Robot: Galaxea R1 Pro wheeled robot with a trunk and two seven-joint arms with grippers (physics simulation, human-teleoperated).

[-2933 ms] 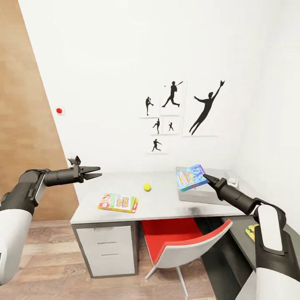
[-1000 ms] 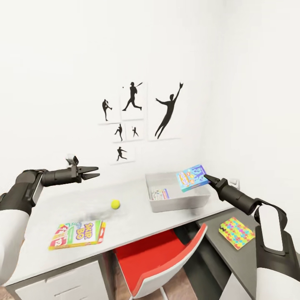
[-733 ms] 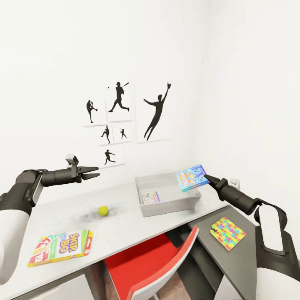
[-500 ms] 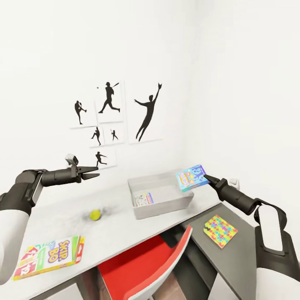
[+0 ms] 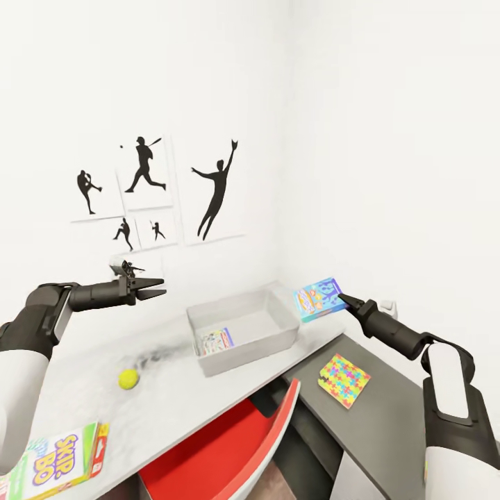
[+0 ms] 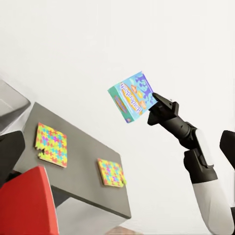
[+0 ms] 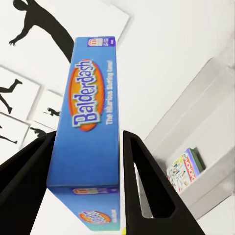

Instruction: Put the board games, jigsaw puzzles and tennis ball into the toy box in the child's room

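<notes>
— What has changed?
— The view has swung right; the toy box (image 5: 244, 329) now sits mid-frame on the white worktop (image 5: 167, 406).

— And the tools?
— The right tool (image 5: 339, 298) pinches the Balderdash box (image 5: 319, 299) beside the toy box; the left tool (image 5: 154, 287) hangs wide open, empty.

— Around?
— Tennis ball (image 5: 128, 378), Skip-Bo box (image 5: 59, 462), jigsaw puzzle (image 5: 344, 371), red chair (image 5: 229, 451) below.

Skip-Bo box (image 5: 59, 455), at 7 o'clock on the tabletop (image 5: 173, 396), cut by the frame edge; red chair (image 5: 229, 451) cropped below; lettering on the boxed game (image 5: 217, 341) inside the toy box (image 5: 243, 326) illegible.
</notes>
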